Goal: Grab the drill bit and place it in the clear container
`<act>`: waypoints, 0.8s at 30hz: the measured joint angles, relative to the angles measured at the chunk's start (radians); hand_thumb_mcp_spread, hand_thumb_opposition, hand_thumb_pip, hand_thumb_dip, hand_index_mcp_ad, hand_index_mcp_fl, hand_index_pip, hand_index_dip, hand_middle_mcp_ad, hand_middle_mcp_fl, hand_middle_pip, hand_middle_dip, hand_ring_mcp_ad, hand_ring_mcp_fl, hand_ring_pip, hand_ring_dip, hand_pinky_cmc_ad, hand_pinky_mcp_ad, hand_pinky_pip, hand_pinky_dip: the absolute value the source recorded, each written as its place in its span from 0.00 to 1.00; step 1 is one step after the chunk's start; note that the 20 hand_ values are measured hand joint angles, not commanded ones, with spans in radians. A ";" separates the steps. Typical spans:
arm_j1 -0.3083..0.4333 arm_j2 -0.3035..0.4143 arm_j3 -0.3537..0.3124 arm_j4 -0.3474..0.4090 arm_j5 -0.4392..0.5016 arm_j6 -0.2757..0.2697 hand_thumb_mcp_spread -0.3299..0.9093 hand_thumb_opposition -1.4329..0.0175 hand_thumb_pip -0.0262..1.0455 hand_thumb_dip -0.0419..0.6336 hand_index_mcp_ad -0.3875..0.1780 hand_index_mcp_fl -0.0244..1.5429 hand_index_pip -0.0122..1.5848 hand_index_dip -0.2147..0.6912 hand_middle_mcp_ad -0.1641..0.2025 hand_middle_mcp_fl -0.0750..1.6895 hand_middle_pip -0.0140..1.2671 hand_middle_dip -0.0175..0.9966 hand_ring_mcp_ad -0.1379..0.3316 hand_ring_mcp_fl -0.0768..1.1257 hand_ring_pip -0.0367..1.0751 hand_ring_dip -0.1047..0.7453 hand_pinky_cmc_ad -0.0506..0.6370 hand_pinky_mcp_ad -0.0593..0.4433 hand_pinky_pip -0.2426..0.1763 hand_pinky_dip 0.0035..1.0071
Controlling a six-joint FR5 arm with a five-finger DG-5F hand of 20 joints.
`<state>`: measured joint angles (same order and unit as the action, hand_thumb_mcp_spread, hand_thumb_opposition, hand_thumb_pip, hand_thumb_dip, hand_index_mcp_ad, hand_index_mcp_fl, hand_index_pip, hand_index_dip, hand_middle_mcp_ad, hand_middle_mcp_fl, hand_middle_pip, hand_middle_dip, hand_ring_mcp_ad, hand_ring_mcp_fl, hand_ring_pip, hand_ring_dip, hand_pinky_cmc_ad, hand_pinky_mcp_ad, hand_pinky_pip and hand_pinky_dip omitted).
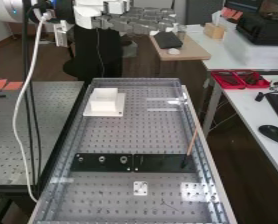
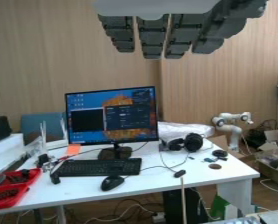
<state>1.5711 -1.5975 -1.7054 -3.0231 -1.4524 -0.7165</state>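
Hand [image 1: 139, 22] and wrist are raised at 12 o'clock in the high view, clear of the perforated bench [image 1: 133, 135], fingers straight and clamped on nothing. In the wrist view the fingers [image 2: 151, 37] lie side by side with narrow gaps between them.

With 12 o'clock at the bench's far end, a white block [image 1: 104, 97] sits on a white base [image 1: 116, 111] at 11 o'clock. A black plate [image 1: 156, 165] crosses the bench from 8 to 4 o'clock, and a thin light-brown rod [image 1: 192, 140] leans at its 4 o'clock end. A small white plate [image 1: 140, 188] lies at 6 o'clock. The task's pieces are hard to make out: the drill bit [image 1: 102, 159] may be among 3 small round pieces in the black plate at 8 o'clock, and the clear container [image 1: 164, 109] the glassy shape at 1 o'clock.
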 joint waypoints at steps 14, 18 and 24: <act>-0.001 -0.070 -0.105 0.119 0.126 0.063 0.40 0.53 0.16 0.07 0.89 0.01 0.05 0.24 0.79 0.05 0.11 0.04 0.77 0.09 0.10 0.10 0.41 0.51 0.33 0.19; -0.002 -0.094 -0.115 0.135 0.145 0.077 0.40 0.53 0.16 0.07 0.90 0.01 0.05 0.24 0.82 0.05 0.12 0.04 0.79 0.10 0.10 0.10 0.42 0.52 0.32 0.20; -0.004 -0.123 -0.134 0.187 0.170 0.092 0.42 0.51 0.18 0.07 0.91 0.02 0.05 0.24 0.82 0.05 0.12 0.04 0.79 0.11 0.10 0.10 0.43 0.53 0.28 0.21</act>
<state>1.5667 -1.7206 -1.8396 -2.8363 -1.2829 -0.6245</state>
